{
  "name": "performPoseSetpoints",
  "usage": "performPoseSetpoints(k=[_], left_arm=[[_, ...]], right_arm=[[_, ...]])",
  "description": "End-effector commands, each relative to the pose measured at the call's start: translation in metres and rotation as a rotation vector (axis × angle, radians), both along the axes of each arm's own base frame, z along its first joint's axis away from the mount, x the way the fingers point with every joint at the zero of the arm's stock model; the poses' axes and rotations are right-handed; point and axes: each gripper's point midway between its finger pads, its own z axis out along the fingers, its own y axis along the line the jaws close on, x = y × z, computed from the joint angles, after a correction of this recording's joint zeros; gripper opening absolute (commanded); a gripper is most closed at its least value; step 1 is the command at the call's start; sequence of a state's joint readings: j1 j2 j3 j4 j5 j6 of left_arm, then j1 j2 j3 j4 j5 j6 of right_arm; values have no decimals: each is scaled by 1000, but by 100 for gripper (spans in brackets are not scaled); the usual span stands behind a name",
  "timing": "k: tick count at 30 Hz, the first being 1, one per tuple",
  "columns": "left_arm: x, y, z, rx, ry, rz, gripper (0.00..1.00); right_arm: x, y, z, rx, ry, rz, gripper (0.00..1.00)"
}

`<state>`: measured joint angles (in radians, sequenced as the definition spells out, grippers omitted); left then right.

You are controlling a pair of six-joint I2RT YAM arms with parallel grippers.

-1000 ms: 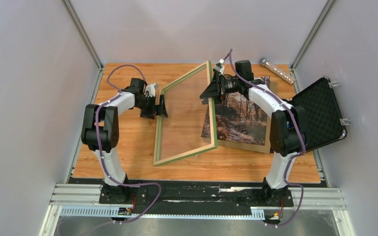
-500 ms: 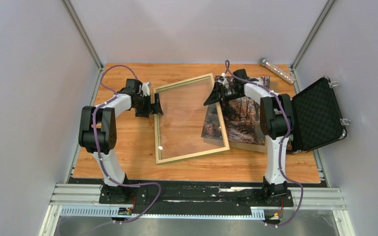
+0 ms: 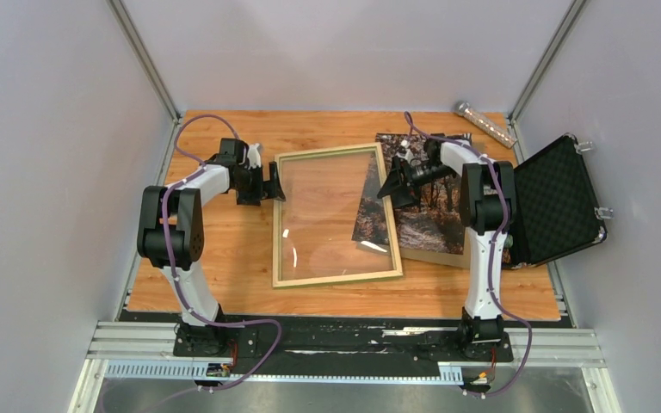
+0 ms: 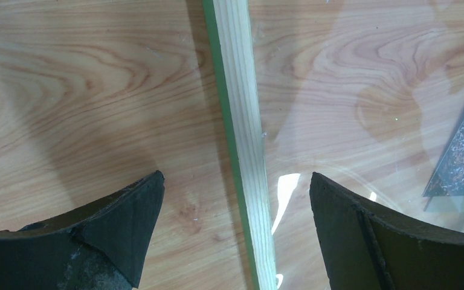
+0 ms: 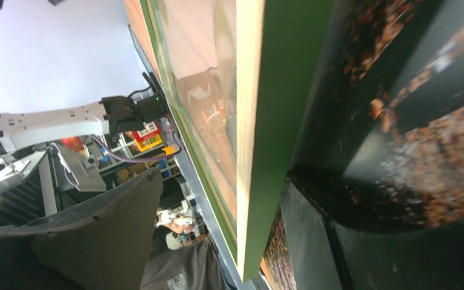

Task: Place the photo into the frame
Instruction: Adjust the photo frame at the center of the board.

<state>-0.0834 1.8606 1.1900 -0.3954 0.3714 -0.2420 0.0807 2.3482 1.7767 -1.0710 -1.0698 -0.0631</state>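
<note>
Frame [image 3: 337, 277] flat on the table [image 3: 224, 258], pale back up.
The left end effector [image 3: 274, 182] stood spread wide astride its left rail; the right end effector [image 3: 393, 182], fingers parted, straddled the right rail, the photo [image 3: 422, 219] just beneath it.

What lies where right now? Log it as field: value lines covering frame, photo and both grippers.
frame: lying pale-wood side up, its right rail over the photo
photo: picture side up, its left edge under the frame
left gripper: open, straddling the frame's left rail
right gripper: open, straddling the frame's right rail
task state: photo not yet in the frame
</note>
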Motion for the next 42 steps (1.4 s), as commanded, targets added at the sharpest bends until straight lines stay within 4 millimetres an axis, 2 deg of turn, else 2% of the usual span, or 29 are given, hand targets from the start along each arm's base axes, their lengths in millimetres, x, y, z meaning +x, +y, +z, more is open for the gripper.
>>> performPoseSetpoints(k=[1, 7, 12, 16, 19, 23, 26, 29, 33, 42], left_arm=[[-16, 10, -33, 45, 95, 30, 100], [-15, 9, -33, 37, 89, 39, 100], [-16, 7, -30, 28, 76, 45, 100], [-23, 2, -28, -3, 85, 26, 100], [-31, -7, -27, -52, 111, -14, 98], [-39, -12, -25, -81, 132, -47, 87], [-41, -13, -25, -86, 138, -52, 74], [-40, -9, -24, -68, 137, -38, 65], [-37, -4, -23, -47, 131, -13, 48], [-25, -7, -28, -72, 151, 32, 14]], right_arm=[[-36, -3, 0, 4, 25, 96, 72], [-58, -5, -1, -43, -19, 141, 72], [-64, -1, -2, -99, -65, 163, 72], [-52, 14, 13, -30, -116, 139, 70], [-33, 27, 38, 69, -165, 106, 67], [-12, 37, 65, 140, -209, 76, 64], [2, 38, 71, 138, -250, 67, 63], [11, 39, 71, 128, -263, 63, 62], [19, 39, 66, 119, -263, 58, 61], [18, 40, 64, 131, -252, 60, 62]])
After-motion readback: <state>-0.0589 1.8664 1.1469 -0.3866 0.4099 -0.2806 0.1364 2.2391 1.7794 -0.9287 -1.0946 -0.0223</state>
